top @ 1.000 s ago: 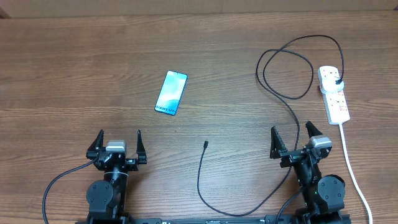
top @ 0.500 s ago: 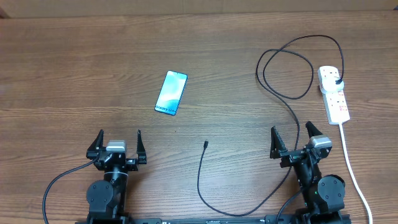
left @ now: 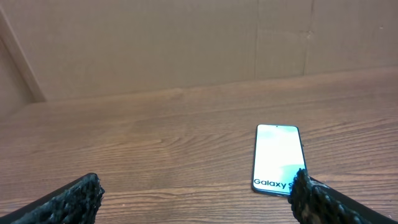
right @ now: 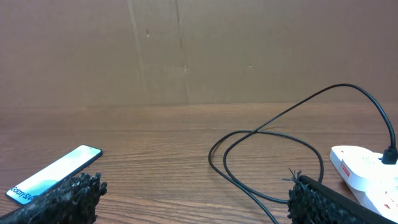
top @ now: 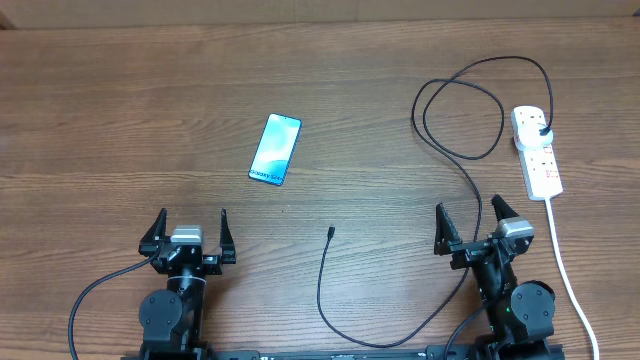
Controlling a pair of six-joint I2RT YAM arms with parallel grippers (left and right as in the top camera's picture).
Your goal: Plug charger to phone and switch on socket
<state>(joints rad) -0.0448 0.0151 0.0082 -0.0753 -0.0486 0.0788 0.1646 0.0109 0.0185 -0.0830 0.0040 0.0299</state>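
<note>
The phone (top: 275,149) lies flat on the wooden table with its blue-white screen up, left of centre; it also shows in the left wrist view (left: 278,157) and the right wrist view (right: 55,173). The black charger cable (top: 440,130) loops from its plug in the white power strip (top: 537,150) down to a loose connector tip (top: 331,232) on the table; the loops show in the right wrist view (right: 261,155) beside the strip (right: 367,168). My left gripper (top: 191,222) and right gripper (top: 470,214) are open and empty near the front edge.
The power strip's white cord (top: 565,265) runs down the right side past my right arm. A brown cardboard wall (left: 186,43) stands behind the table. Bare wood lies between the phone and the connector tip.
</note>
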